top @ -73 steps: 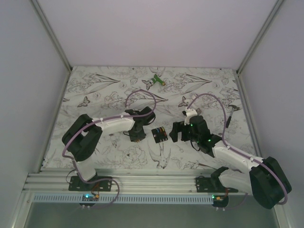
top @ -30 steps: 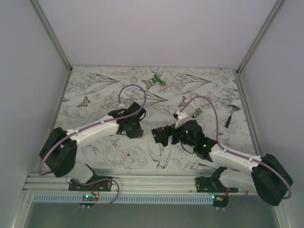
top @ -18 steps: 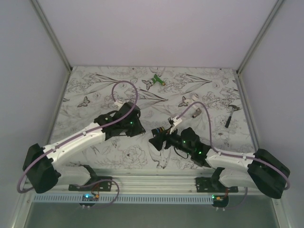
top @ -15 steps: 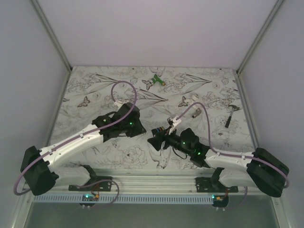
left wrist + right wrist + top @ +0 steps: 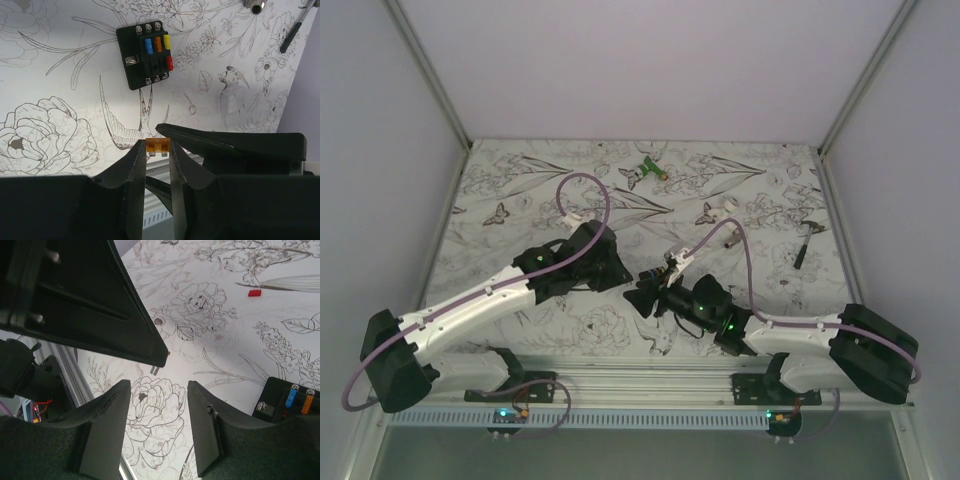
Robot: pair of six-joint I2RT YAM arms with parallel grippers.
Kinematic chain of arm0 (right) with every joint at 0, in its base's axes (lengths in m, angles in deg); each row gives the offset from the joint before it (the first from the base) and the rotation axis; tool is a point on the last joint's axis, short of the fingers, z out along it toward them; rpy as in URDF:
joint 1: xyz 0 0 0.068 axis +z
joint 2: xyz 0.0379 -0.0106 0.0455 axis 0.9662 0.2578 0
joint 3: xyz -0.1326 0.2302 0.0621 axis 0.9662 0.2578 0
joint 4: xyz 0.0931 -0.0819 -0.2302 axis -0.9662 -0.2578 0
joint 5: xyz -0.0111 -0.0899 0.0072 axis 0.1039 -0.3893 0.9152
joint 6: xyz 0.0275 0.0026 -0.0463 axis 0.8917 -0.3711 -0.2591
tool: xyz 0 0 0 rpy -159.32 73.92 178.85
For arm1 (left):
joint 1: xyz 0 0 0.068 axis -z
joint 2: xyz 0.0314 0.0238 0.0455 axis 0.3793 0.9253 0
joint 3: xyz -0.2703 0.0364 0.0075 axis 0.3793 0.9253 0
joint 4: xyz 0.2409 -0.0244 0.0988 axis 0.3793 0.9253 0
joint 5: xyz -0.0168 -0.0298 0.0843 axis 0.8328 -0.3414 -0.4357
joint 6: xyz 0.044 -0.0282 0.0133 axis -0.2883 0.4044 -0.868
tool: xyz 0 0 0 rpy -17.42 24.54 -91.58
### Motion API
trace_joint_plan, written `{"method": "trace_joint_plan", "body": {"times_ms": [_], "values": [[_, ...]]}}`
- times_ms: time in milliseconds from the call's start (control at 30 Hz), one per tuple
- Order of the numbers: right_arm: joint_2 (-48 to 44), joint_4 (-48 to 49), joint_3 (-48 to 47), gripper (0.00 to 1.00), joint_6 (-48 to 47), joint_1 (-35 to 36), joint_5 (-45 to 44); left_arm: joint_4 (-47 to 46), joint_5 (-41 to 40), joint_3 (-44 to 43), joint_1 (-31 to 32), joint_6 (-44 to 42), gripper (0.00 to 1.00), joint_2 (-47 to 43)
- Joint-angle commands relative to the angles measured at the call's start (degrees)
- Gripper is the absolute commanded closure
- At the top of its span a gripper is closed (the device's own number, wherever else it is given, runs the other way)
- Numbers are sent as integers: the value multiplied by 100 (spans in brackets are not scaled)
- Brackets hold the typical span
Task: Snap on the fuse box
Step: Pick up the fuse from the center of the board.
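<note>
The fuse box (image 5: 145, 55) is a flat black block with blue, orange, yellow and red fuses in its face. It lies on the flowered mat, and its corner shows in the right wrist view (image 5: 290, 402). In the top view (image 5: 668, 270) the right arm mostly hides it. My left gripper (image 5: 158, 151) is shut on a small orange fuse (image 5: 158, 145) and holds it above the mat, near the box (image 5: 620, 272). My right gripper (image 5: 157, 407) (image 5: 638, 298) is open and empty, just left of the box and right under the left gripper.
A loose red fuse (image 5: 254, 292) lies on the mat. A green-and-white object (image 5: 645, 170) sits at the back. A dark slim tool (image 5: 295, 30) and a metal piece (image 5: 257, 5) lie to the right. The aluminium rail (image 5: 620, 385) runs along the near edge.
The left arm has stretched out and swung its gripper toward the middle. The right gripper has risen and moved left past the fuse box, until both grippers meet.
</note>
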Motion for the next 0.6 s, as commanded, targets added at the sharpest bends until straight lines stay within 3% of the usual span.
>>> {"method": "trace_joint_plan", "body": {"times_ms": [0,567], "values": [[12,490,-206,47,-127,106,-434,-6,-156,79,63,131,80,-121],[117,745,-212,73,-109,117,-558,-118,-197,70,237,218,79,-72]]}}
